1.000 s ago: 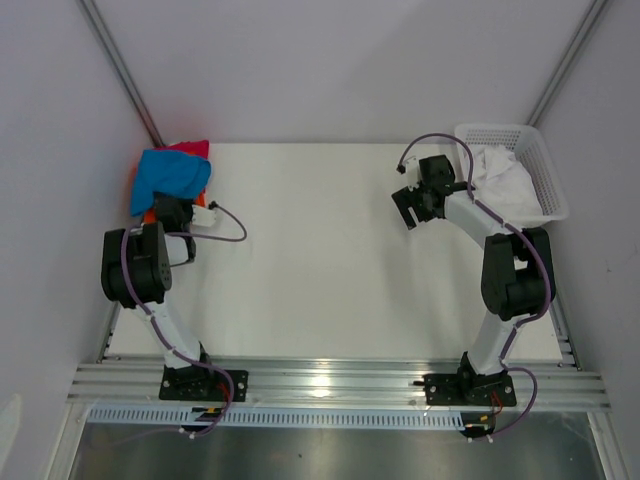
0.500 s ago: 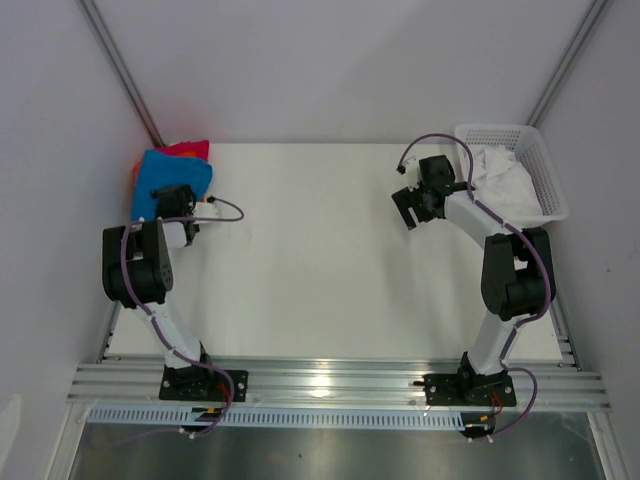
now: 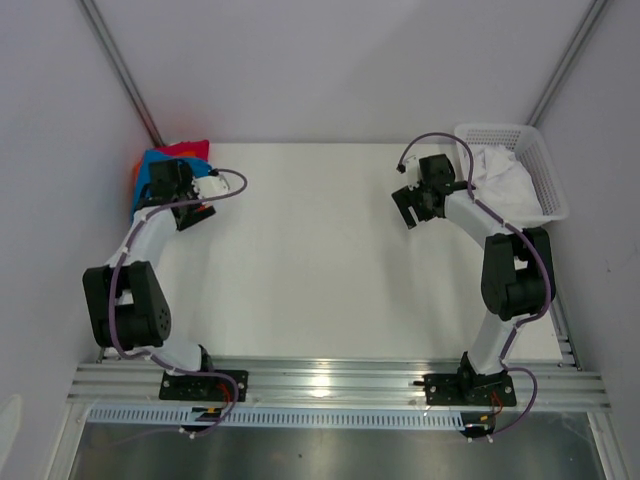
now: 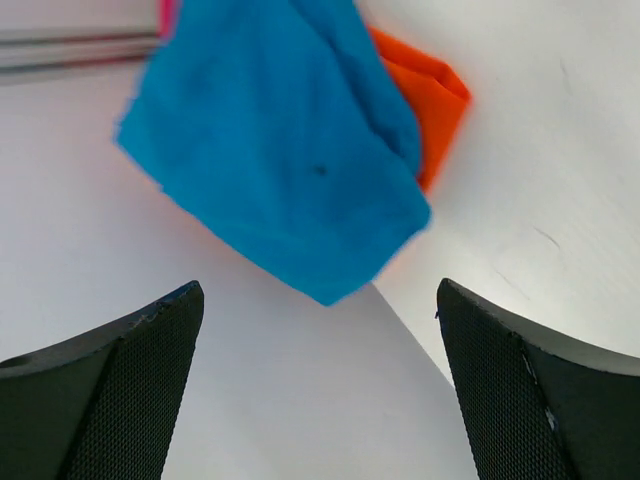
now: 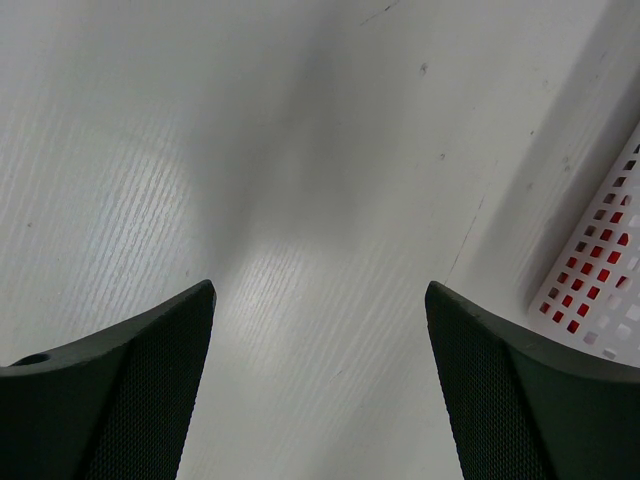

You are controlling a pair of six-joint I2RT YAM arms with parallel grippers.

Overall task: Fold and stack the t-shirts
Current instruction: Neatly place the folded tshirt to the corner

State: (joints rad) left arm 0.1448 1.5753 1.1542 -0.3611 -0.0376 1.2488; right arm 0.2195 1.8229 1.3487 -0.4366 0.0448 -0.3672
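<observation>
**A:** Where are the shirts?

**B:** We see them in a pile at the upper left of the top view, in the corner of the table (image 3: 310, 250); the blue shirt (image 4: 280, 170) lies on top; the orange shirt (image 4: 432, 100) peeks out from under it at the upper right of the left wrist view; a bit of the red shirt (image 3: 185, 149) shows at the top edge of the pile.

**A:** Are we holding one?

**B:** No; the left gripper (image 4: 318, 300) is wide open with nothing in it, and one blue corner points down between its fingers; the right gripper (image 5: 320, 290) is open too, over bare table in the upper right of the top view, just beside the basket (image 3: 545, 175) with a white cloth (image 3: 505, 180) in it.

**A:** How will a shirt feel when we grab it?

**B:** We think soft, light and floppy; it will not break, but it will sag and bunch up, and the folds could slide open; the blue one may also drag the orange one along.

**A:** So where should we pinch?

**B:** We would take the blue corner at the middle of the left wrist view, or a folded edge; the cloth is thin, so the fingers must shut tight; a grab in the middle would only make a lump.
</observation>
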